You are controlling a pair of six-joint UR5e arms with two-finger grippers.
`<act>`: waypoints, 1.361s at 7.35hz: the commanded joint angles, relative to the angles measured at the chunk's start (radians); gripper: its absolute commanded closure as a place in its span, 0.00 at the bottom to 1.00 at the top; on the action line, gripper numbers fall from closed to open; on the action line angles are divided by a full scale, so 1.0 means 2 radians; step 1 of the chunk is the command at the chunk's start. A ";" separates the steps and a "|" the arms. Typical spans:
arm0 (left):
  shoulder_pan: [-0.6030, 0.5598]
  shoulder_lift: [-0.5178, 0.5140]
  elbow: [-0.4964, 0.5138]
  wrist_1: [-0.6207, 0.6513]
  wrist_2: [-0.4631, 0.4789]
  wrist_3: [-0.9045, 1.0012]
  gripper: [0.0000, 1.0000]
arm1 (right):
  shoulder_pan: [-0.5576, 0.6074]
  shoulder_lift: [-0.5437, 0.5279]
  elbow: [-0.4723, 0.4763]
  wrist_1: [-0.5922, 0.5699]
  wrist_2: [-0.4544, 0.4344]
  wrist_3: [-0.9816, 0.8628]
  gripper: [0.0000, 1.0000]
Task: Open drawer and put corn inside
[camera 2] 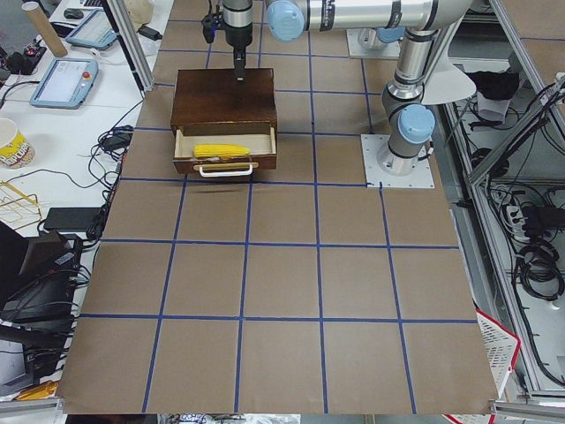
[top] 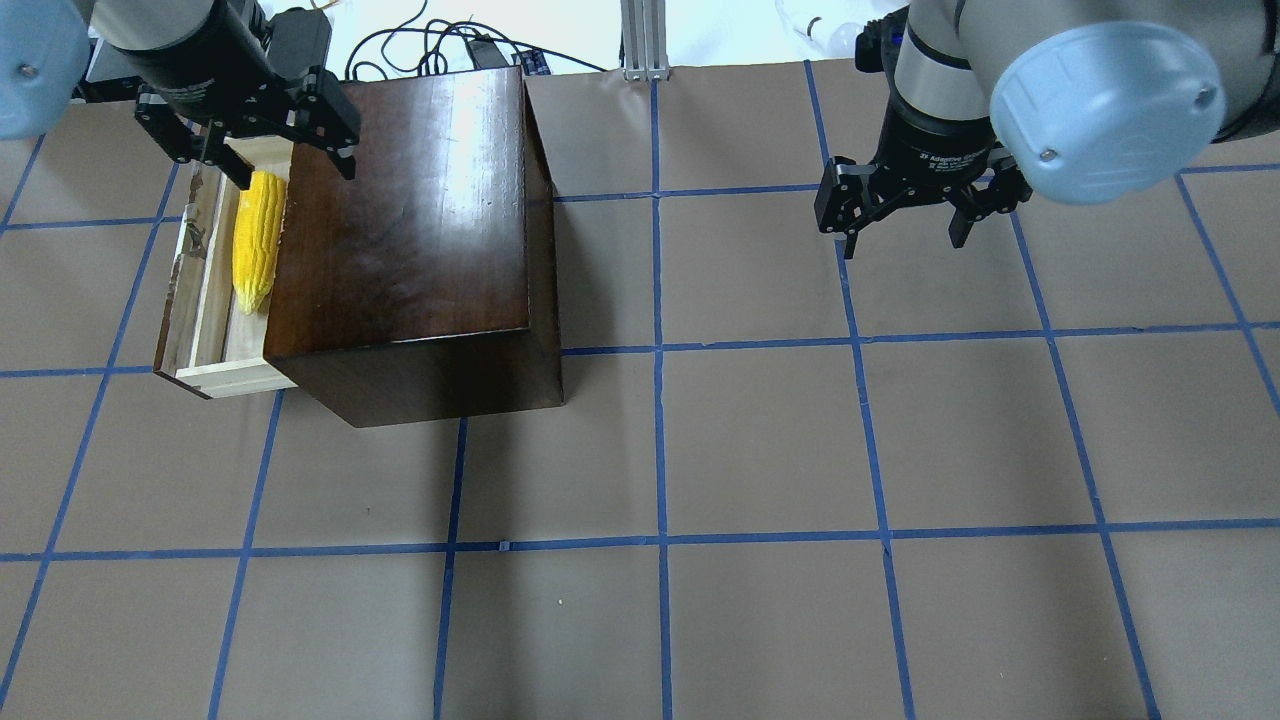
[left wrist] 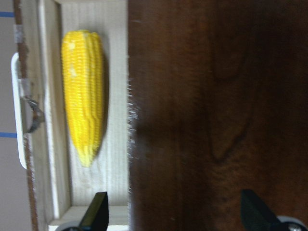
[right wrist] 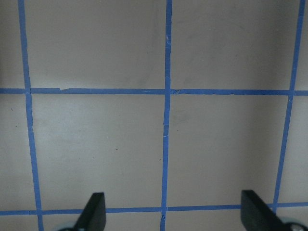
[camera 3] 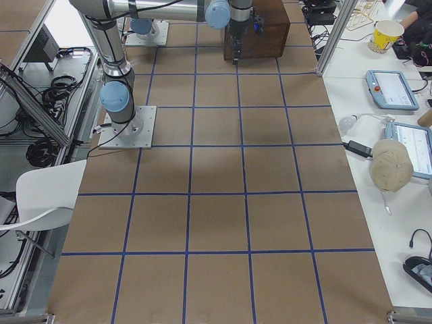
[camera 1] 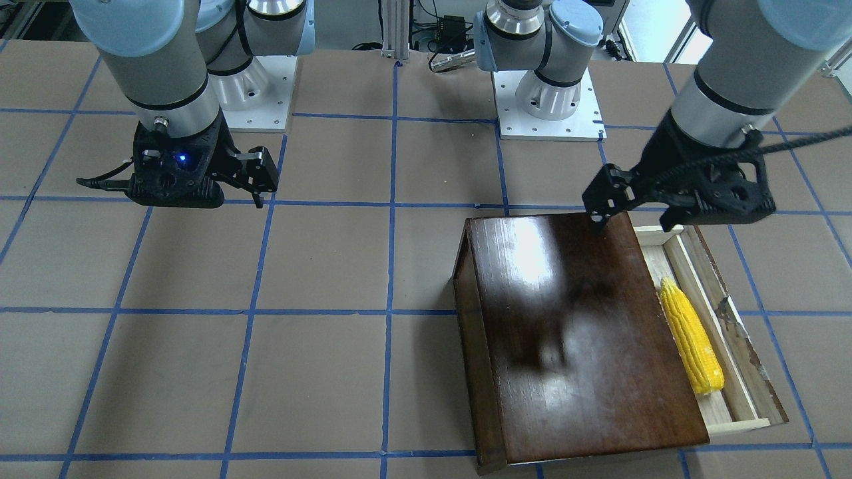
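The drawer [camera 1: 724,407] stands pulled out of the dark-brown box [camera 1: 572,332]. The yellow corn [camera 1: 691,337] lies lengthwise on the drawer's pale wood floor, beside the box's edge. It also shows in the overhead view [top: 256,240] and in the left wrist view [left wrist: 84,110]. The metal pull [left wrist: 19,110] is on the drawer's front panel. My left gripper [top: 265,165] is open and empty, above the far end of the box and drawer, apart from the corn. My right gripper [top: 903,235] is open and empty, above bare table far from the box.
The table is brown paper with a blue tape grid [top: 660,350]. The two arm bases [camera 1: 549,100] are bolted at the robot's side. A side bench with tablets, a cup and cables [camera 2: 66,79] runs along one side of the table.
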 commanded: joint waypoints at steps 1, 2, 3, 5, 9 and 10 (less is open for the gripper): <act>-0.044 0.024 -0.003 -0.016 -0.002 -0.034 0.00 | 0.000 0.000 0.000 0.000 0.000 0.000 0.00; -0.045 0.028 -0.003 -0.019 0.000 -0.032 0.00 | 0.000 0.000 0.000 0.000 0.000 0.000 0.00; -0.045 0.035 -0.003 -0.029 -0.002 -0.028 0.00 | 0.000 0.000 0.001 0.000 0.000 0.000 0.00; -0.035 0.038 -0.002 -0.071 -0.001 -0.007 0.00 | 0.000 0.000 0.000 -0.001 -0.001 0.000 0.00; -0.034 0.044 0.004 -0.069 0.002 0.012 0.00 | 0.000 0.000 0.000 -0.001 -0.001 0.000 0.00; -0.034 0.044 0.004 -0.068 0.007 0.012 0.00 | 0.000 0.000 0.000 0.000 -0.001 0.000 0.00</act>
